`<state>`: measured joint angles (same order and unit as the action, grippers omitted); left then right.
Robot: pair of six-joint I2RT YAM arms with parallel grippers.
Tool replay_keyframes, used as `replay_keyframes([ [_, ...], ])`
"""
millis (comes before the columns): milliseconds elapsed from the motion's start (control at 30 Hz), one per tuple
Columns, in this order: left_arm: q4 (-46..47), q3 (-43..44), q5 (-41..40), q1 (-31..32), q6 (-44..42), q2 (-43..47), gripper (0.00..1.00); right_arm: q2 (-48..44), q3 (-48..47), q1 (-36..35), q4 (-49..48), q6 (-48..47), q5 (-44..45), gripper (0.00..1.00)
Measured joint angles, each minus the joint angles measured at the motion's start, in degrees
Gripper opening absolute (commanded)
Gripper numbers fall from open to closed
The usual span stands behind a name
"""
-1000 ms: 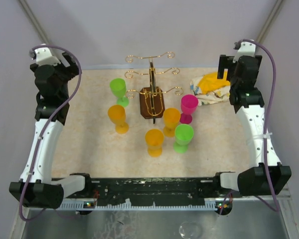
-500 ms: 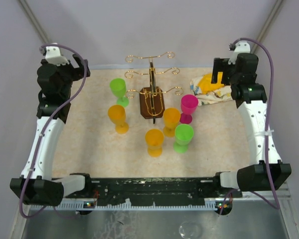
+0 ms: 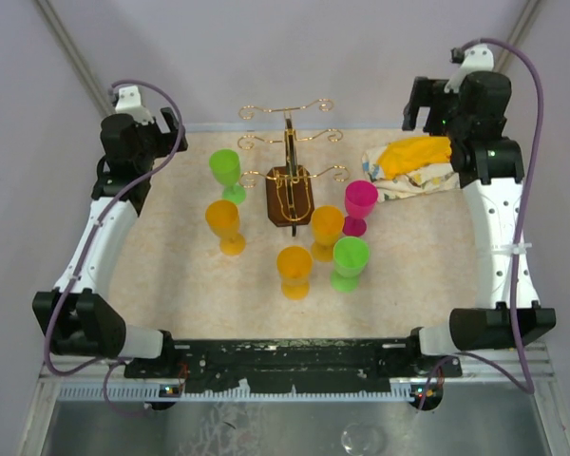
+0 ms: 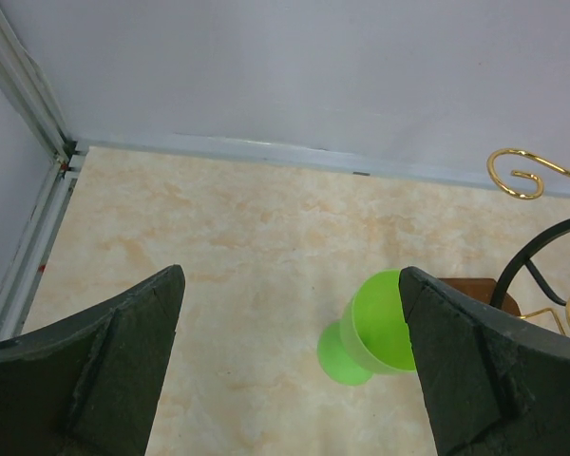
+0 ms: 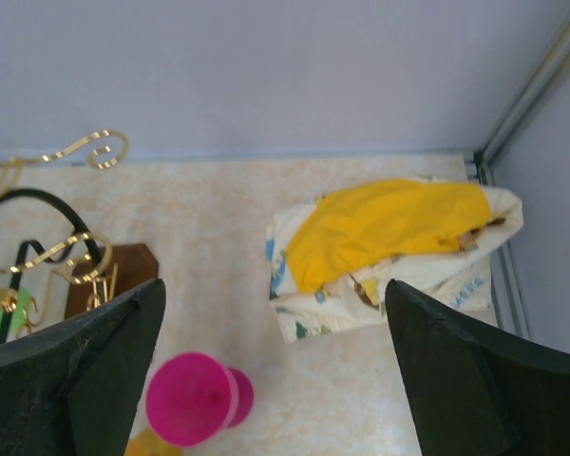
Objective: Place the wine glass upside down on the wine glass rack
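The gold wire wine glass rack (image 3: 290, 161) stands on its dark brown base at the back middle of the table. Several plastic wine glasses stand upright around it: green (image 3: 225, 172), orange (image 3: 224, 223), orange (image 3: 294, 269), orange (image 3: 327, 229), green (image 3: 350, 260) and pink (image 3: 360, 204). My left gripper (image 3: 168, 130) is open and empty, high at the back left. In the left wrist view the gripper (image 4: 290, 275) looks down on the back green glass (image 4: 375, 328). My right gripper (image 3: 418, 103) is open and empty, high at the back right. In the right wrist view the gripper (image 5: 274, 285) is above the pink glass (image 5: 192, 399).
A crumpled yellow and white cloth (image 3: 408, 166) lies at the back right, and it also shows in the right wrist view (image 5: 389, 237). The rack's curled arms (image 5: 90, 152) reach towards both sides. Enclosure walls and frame posts close in the back corners.
The left arm has lowered, the right arm has lifted, and both have swung inward. The left wrist moved right, towards the back green glass. The right wrist moved up towards the back wall. No glass has moved.
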<state>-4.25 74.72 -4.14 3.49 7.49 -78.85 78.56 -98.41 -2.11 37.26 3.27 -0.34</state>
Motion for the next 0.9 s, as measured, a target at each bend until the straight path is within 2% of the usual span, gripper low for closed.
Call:
replay_keyframes([
  [133, -1.09, 1.40, -0.09, 0.00, 0.20, -1.29, 1.00, 3.37, -8.04, -0.96, 0.04, 0.66, -0.66, 0.98],
  [400, -9.88, 13.42, 0.35, 0.00, 3.19, -10.95, 1.00, 4.00, -7.63, -1.53, 1.97, 0.72, -0.46, 0.99],
  [900, -17.84, 18.73, 4.48, -0.02, 4.74, -19.34, 0.99, 6.69, -7.91, -1.53, 6.67, 0.37, 0.74, 0.99],
])
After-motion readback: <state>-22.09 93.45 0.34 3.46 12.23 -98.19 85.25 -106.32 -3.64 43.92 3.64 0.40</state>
